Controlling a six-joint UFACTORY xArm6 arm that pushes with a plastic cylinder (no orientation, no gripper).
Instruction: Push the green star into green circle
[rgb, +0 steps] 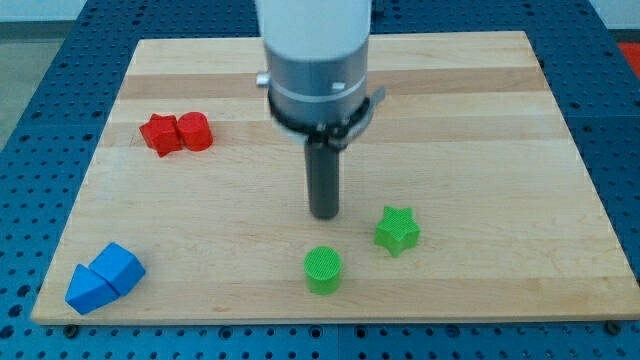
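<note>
No writing or brand marks can be read anywhere. The pale wooden tabletop (480, 110) shows plank seams and grain, resting on a blue perforated base (40, 60). The small green star-shaped block (397, 230), matte and ridged, sits toward the view's bottom, just right of and slightly above the green cylindrical circle block (323, 270) — near it, not touching. My tip (324, 214), the end of a dark smooth rod with no jaws, stands above the circle and left of the star. Two red blocks (177, 133) touch at the view's left; two blue blocks (104, 277) touch at bottom left.
</note>
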